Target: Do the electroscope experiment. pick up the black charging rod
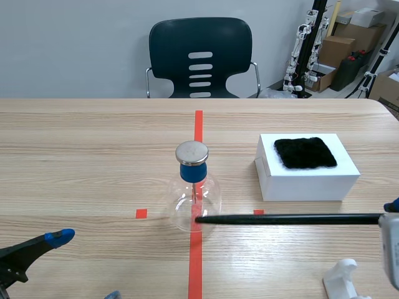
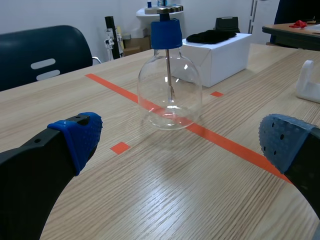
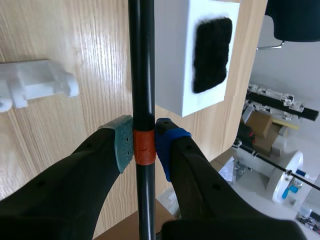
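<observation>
The black charging rod (image 1: 287, 218) hangs level above the table, its tip reaching the glass flask electroscope (image 1: 193, 199). My right gripper (image 3: 144, 144) is shut on the rod (image 3: 141, 65) at its orange band, at the scene's right edge (image 1: 389, 215). The electroscope (image 2: 169, 85) has a blue stopper and a metal disc on top and stands on the red tape line. My left gripper (image 2: 180, 145) is open near the table's front left (image 1: 56, 240), with the flask ahead of it and nothing between its fingers.
A white box (image 1: 307, 177) with a black fur pad (image 1: 305, 152) on top stands right of the flask. A white plastic rod stand (image 1: 343, 280) sits at the front right. A dark chair (image 1: 199, 57) stands beyond the far edge.
</observation>
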